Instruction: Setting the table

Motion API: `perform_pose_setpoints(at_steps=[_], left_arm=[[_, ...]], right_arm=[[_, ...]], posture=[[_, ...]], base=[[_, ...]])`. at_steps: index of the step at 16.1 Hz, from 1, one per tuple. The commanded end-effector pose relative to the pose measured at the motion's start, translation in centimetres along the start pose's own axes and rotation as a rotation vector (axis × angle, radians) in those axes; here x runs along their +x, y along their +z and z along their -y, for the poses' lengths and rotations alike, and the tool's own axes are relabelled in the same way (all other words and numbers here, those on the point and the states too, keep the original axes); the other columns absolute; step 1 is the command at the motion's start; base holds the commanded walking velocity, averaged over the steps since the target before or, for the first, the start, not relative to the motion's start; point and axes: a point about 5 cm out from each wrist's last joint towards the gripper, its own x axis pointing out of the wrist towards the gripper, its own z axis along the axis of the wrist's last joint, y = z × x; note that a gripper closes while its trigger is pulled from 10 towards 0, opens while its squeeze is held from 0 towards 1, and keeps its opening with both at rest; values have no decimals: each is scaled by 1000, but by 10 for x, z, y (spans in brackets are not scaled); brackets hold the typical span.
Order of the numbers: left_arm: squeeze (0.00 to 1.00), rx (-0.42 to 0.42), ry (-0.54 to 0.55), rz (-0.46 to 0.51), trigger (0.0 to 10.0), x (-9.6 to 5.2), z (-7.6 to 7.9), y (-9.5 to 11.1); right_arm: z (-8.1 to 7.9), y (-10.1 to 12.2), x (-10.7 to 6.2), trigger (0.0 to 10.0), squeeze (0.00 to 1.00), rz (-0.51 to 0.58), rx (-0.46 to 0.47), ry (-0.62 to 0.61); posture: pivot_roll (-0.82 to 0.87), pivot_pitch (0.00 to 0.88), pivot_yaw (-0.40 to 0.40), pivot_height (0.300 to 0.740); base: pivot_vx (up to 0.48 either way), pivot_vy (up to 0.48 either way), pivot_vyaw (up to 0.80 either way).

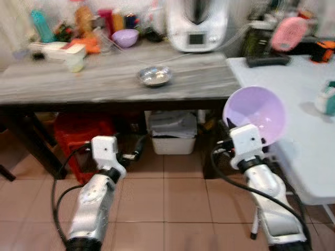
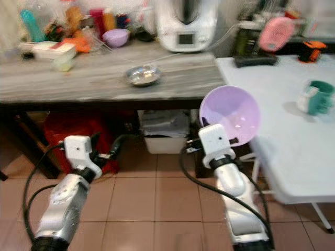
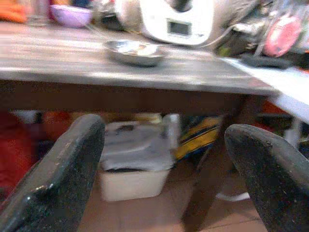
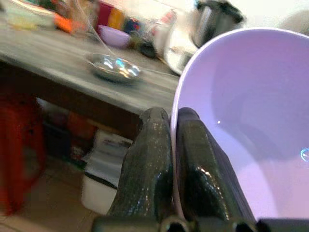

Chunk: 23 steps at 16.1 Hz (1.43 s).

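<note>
My right gripper (image 4: 173, 145) is shut on the rim of a lilac plastic bowl (image 1: 256, 112), held tilted at the left edge of the white table (image 1: 293, 104). In the right wrist view the rim of the bowl (image 4: 241, 121) runs between the two black fingers (image 4: 149, 159). My left gripper (image 3: 164, 169) is open and empty, low in front of the grey wooden counter (image 1: 104, 78). A steel dish (image 1: 155, 76) sits on that counter, and a second lilac bowl (image 1: 125, 37) stands at its back.
A white kitchen machine (image 1: 197, 23), bottles and boxes crowd the counter's back. A teal mug (image 2: 315, 97) stands on the white table. Under the counter are a white bin (image 1: 171, 133) and a red stool (image 1: 78, 136). The floor is reddish tile.
</note>
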Motion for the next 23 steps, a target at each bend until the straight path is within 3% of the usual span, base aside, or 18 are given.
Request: perform_pose_setpoints(at_steps=[1, 6, 10, 14, 18, 23], left_arm=[[0, 3, -4, 12, 10000, 3, 1, 3], [0, 18, 4, 13, 10000, 3, 1, 3], [0, 27, 12, 13, 10000, 1, 0, 2], [0, 56, 46, 13, 10000, -13, -5, -2], [0, 76, 80, 3, 10000, -33, -11, -7], [0, 72, 58, 5, 10000, -31, -4, -6]], right_arm=[[2, 4, 1, 10000, 0, 17, -20, 1], [3, 3, 0, 10000, 0, 18, -17, -9], [2, 3, -1, 10000, 0, 20, -20, -6], [1, 3, -8, 10000, 0, 24, -18, -11], [9, -2, -26, 10000, 0, 4, 8, -76], [11, -3, -27, 10000, 0, -8, 25, -92]], posture=[[-86, 0, 54, 740], [-86, 0, 54, 740], [-86, 0, 54, 740], [-87, 0, 52, 740], [-82, 0, 45, 740], [-84, 0, 49, 740]], base=[[0, 409, 0], [0, 408, 0], [0, 0, 0], [135, 0, 0], [309, 0, 0], [334, 0, 428]])
